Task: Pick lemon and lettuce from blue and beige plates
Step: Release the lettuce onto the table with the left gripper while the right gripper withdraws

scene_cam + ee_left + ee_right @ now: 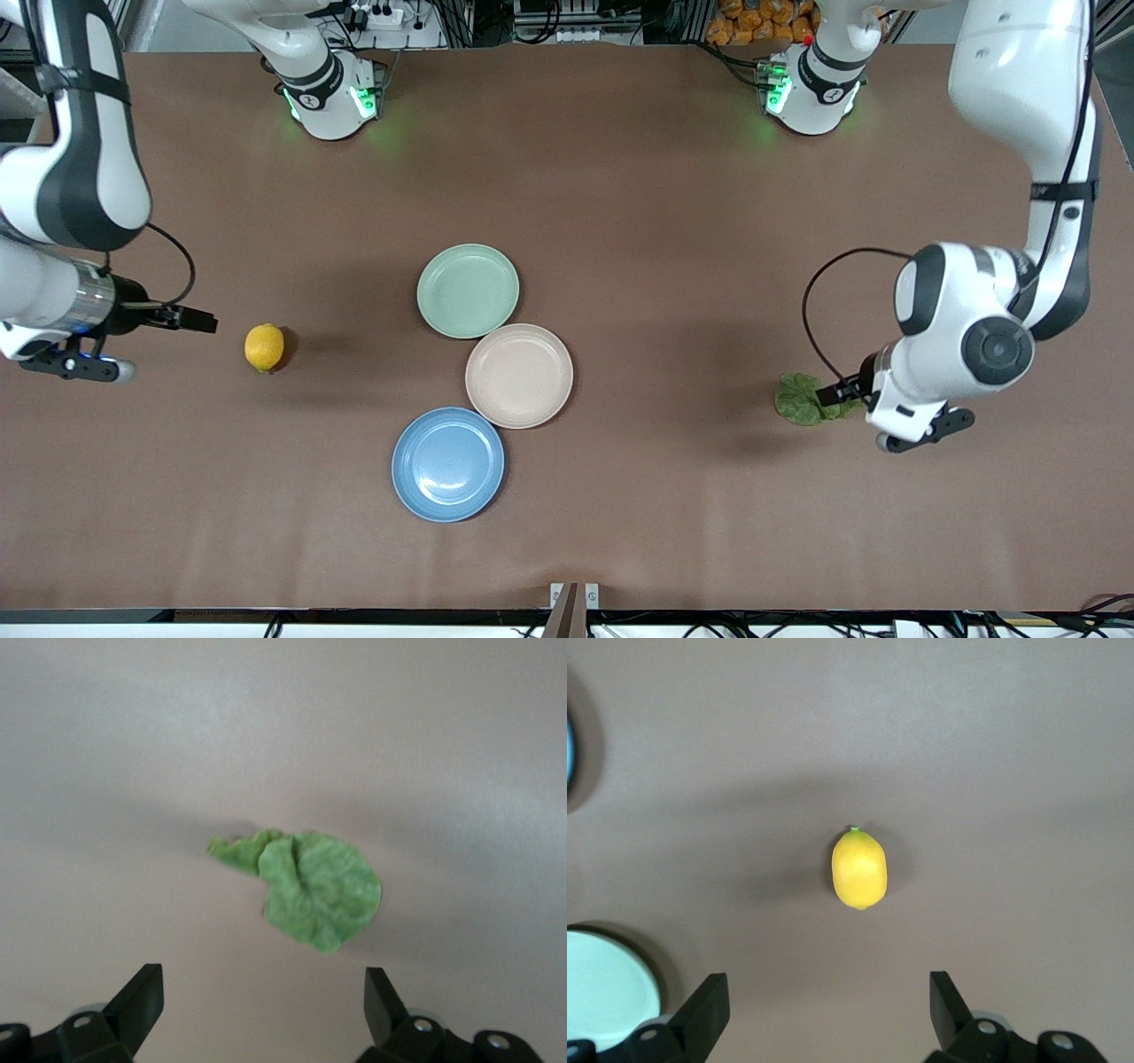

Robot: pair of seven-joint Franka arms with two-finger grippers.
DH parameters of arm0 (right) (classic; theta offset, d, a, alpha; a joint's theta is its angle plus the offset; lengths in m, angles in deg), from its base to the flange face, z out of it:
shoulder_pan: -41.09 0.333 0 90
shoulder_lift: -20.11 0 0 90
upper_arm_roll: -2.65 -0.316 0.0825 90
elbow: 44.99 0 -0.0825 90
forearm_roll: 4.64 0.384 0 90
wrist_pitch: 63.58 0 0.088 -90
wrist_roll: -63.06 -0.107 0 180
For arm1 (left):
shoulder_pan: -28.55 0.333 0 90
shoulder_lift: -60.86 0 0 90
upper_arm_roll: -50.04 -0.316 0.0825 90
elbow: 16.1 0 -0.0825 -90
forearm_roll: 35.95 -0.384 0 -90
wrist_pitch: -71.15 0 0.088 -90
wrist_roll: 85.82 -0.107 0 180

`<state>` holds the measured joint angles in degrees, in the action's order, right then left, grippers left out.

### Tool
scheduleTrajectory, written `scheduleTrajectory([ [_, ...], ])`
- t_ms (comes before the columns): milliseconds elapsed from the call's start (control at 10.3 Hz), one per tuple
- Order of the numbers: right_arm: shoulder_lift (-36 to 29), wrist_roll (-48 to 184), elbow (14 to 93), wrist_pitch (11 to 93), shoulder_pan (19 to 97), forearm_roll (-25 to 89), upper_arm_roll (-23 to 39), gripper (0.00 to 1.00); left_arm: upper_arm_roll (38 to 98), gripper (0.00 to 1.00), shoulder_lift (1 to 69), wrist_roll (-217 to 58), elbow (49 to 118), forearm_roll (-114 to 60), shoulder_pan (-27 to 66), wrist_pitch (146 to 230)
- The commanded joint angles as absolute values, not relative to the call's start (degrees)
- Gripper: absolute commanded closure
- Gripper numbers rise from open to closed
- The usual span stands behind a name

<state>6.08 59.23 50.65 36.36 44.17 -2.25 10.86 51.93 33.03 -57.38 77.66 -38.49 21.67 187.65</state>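
A yellow lemon (264,346) (859,870) lies on the bare table toward the right arm's end, off every plate. My right gripper (199,321) (829,997) hangs open over the table just beside it, nothing between its fingers. A crumpled green lettuce leaf (800,398) (319,886) lies on the table toward the left arm's end. My left gripper (840,392) (263,992) is open well above the leaf, holding nothing. The blue plate (447,463) and the beige plate (518,376) sit mid-table with nothing on them.
A pale green plate (468,290) (602,988) with nothing on it touches the beige one, farther from the front camera. The three plates form a tight cluster mid-table. Brown tabletop stretches between the cluster and each item.
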Motion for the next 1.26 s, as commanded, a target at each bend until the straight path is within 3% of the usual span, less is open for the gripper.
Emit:
scheduleTrajectory([
  [0, 6.8, 58.4, 44.5, 30.1, 43.9, -3.2, 10.7, 0.0, 52.0, 0.0, 47.4, -58.3, 94.6, -36.5, 22.7, 195.4],
  [194, 8.1, 59.2, 43.0, 29.2, 43.9, -3.1, 10.7, 0.0, 52.5, 0.0, 52.8, -58.3, 98.9, -36.3, 23.0, 196.2],
  [389, 10.9, 61.1, 43.1, 29.1, 43.4, -3.1, 10.8, 0.0, 59.2, 0.0, 56.2, -58.6, 99.2, -36.4, 29.2, 194.2],
  [486, 12.0, 61.7, 43.2, 28.7, 43.4, -3.2, 10.7, 0.0, 59.6, 0.0, 56.8, -59.3, 98.2, -36.8, 29.2, 193.2],
  [681, 14.2, 61.7, 43.5, 28.3, 43.4, -3.2, 10.7, 0.0, 59.6, 0.0, 58.0, -59.6, 94.8, -36.8, 29.0, 191.0],
  [1167, 17.4, 61.7, 44.6, 28.0, 43.5, -5.2, 10.3, 0.0, 59.6, 0.0, 58.0, -67.8, 79.9, -37.7, 28.4, 175.8],
])
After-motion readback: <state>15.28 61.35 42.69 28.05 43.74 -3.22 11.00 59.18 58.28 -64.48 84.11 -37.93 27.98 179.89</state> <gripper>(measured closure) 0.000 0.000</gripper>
